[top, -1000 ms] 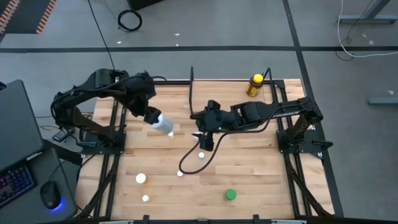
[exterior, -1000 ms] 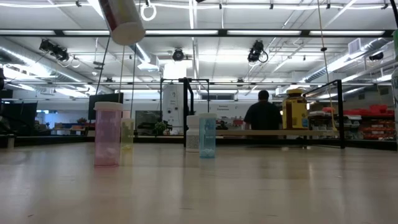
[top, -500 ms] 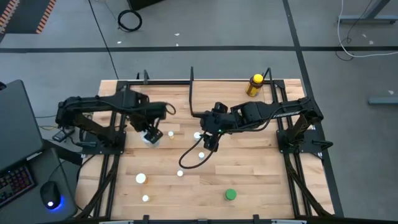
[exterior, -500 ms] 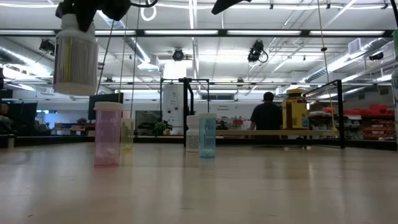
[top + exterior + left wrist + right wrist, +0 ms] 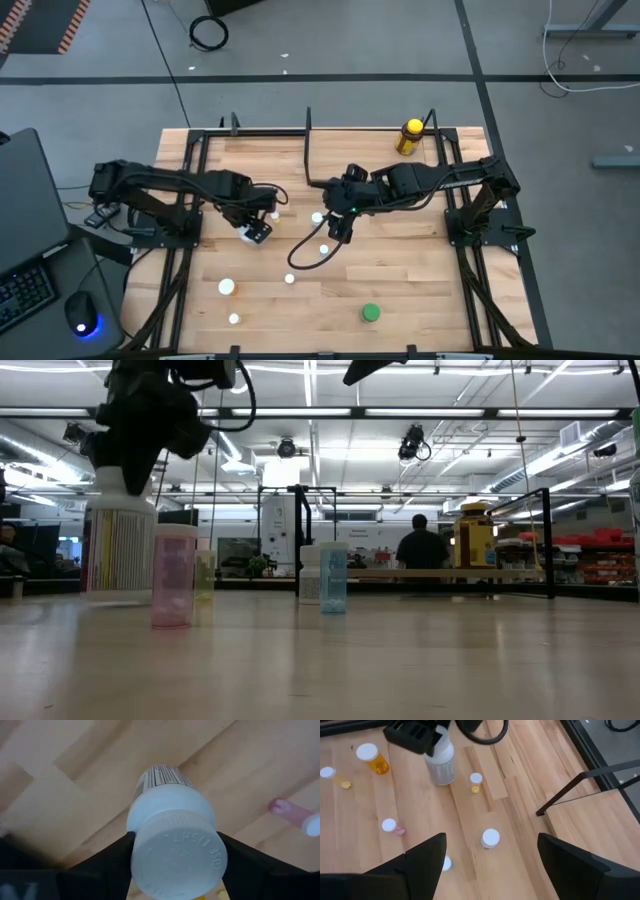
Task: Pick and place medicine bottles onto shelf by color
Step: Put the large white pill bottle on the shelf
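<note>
The left gripper [image 5: 254,229] is clamped on the cap of the large white plastic bottle with a barcoded label [image 5: 118,550], standing upright on the wooden tabletop [image 5: 400,280] (embossed cap lettering unreadable). A pink translucent vial [image 5: 173,574] stands just beside it. The right gripper [image 5: 337,226] hovers mid-table, fingers spread apart.

Labelled bottle [image 5: 118,550] upright on the tabletop [image 5: 420,290], under the left gripper [image 5: 252,228], small bottles [image 5: 228,287] nearby.
</note>
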Controlling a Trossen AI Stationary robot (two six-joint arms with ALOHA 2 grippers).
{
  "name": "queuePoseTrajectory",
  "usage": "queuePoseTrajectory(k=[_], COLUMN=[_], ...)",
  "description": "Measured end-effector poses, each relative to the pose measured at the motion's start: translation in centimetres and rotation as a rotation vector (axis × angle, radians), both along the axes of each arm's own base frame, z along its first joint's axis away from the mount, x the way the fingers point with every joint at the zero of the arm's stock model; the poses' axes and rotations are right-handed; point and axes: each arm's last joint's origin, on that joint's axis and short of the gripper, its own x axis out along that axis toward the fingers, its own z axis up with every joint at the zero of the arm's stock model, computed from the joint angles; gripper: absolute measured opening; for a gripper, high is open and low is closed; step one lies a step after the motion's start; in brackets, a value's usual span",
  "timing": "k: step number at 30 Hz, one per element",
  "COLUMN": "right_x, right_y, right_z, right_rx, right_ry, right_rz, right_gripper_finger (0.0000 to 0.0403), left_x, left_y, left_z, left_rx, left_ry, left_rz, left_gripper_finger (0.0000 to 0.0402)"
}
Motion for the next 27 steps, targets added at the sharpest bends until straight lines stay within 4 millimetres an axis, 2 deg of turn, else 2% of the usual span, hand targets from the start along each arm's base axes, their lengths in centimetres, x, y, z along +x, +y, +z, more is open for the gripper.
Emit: queuePoseTrajectory(k=[10,17,27], right_x=[-0.5,-0.9,-1.2], right_y=[-0.3,-0.3,-0.3], right_z=[0.6,1.3,1.3], right_rx=[-0.023,0.042,0.034], right_ry=[-0.011,-0.059,-0.036], right_rz=[0.012,-0.062,-0.037], right_gripper_finger=[0.0318,0.0318,0.0318], left_x=[0.2,0.4,0.4], left_y=[-0.4,0.4,0.7], left_z=[-0.2,-0.2,-0.3], left_rx=[0.033,0.043,0.021], left_ry=[-0.034,-0.058,-0.053], left_rz=[-0.052,-0.065,-0.055], left_gripper_finger=[0.0254,0.0264,0.0277])
